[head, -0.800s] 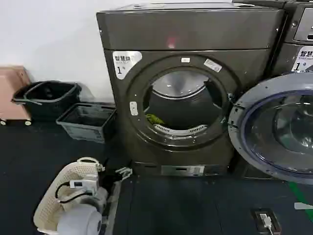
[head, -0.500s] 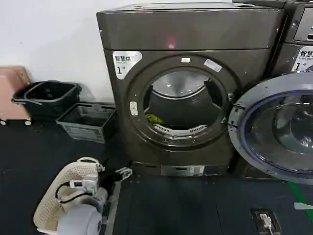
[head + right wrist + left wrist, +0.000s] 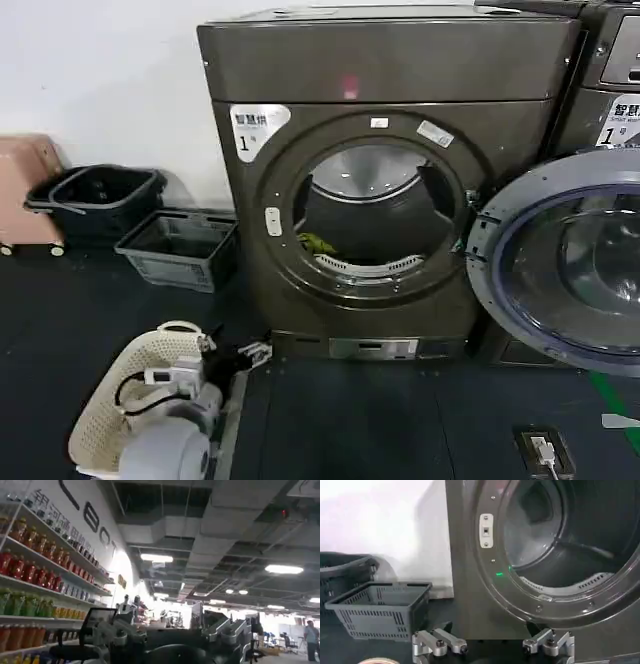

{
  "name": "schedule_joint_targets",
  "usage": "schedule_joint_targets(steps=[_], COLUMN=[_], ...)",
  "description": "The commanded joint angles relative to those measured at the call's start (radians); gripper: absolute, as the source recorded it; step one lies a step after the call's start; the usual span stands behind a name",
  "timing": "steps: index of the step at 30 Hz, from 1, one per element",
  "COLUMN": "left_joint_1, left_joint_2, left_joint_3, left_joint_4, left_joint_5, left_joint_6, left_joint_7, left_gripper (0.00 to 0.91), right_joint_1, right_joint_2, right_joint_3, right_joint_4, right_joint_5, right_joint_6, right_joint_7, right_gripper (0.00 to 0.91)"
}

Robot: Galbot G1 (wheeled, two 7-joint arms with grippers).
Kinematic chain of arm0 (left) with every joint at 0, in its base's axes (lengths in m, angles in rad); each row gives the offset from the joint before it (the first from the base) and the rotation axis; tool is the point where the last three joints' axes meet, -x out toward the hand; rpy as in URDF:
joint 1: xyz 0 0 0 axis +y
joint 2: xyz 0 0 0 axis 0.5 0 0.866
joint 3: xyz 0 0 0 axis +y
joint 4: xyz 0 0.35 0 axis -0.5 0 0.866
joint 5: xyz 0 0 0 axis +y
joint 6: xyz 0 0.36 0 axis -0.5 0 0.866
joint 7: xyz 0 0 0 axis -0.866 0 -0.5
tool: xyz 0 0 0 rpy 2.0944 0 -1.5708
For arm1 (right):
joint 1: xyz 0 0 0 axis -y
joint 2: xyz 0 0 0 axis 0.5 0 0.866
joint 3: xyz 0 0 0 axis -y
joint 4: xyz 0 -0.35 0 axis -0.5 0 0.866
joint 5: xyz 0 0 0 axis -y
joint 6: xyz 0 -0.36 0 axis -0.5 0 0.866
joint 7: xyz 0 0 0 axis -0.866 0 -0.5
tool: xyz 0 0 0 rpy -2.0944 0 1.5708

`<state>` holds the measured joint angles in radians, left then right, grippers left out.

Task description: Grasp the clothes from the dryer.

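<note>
Across the last second little had changed: the left gripper (image 3: 240, 355), low at seven o'clock from the dryer (image 3: 390, 180), had edged slightly nearer the machine, its fingers (image 3: 440, 642) spread wide and holding nothing. That suggested the reach was only beginning. The clothes (image 3: 317, 243), a small yellow-green scrap, lay untouched inside the drum at about seven o'clock of the round mouth, beside the perforated lint grille (image 3: 368, 267). The door (image 3: 560, 260) stood swung open at three o'clock. The right gripper (image 3: 175, 640) pointed up at a ceiling, fingers apart. A white sticker (image 3: 256, 128) on the dryer carried Chinese characters and a "1"; a neighbouring machine's label (image 3: 624, 118) also read "1".
</note>
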<state>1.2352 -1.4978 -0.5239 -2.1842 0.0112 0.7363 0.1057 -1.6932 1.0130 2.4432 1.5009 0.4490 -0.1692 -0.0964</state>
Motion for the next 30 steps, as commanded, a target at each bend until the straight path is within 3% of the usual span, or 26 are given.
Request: schedule_joint_targets(steps=[1, 30], left_joint_1=[-0.001, 0.004], left_joint_2=[0.001, -0.003], left_joint_3=[0.0, 0.003], left_joint_4=[0.001, 0.001], left_joint_5=[0.001, 0.022], left_joint_6=[0.049, 0.049], left_joint_7=[0.005, 0.039], left_gripper=[0.907, 0.907], right_joint_1=[0.001, 0.009], right_joint_2=[0.002, 0.001], right_joint_3=[-0.001, -0.009], right_joint_4=[0.0, -0.005], right_joint_5=[0.006, 0.007], right_joint_6=[0.007, 0.003], right_joint_7=[0.002, 0.004], right_gripper=[0.907, 0.907])
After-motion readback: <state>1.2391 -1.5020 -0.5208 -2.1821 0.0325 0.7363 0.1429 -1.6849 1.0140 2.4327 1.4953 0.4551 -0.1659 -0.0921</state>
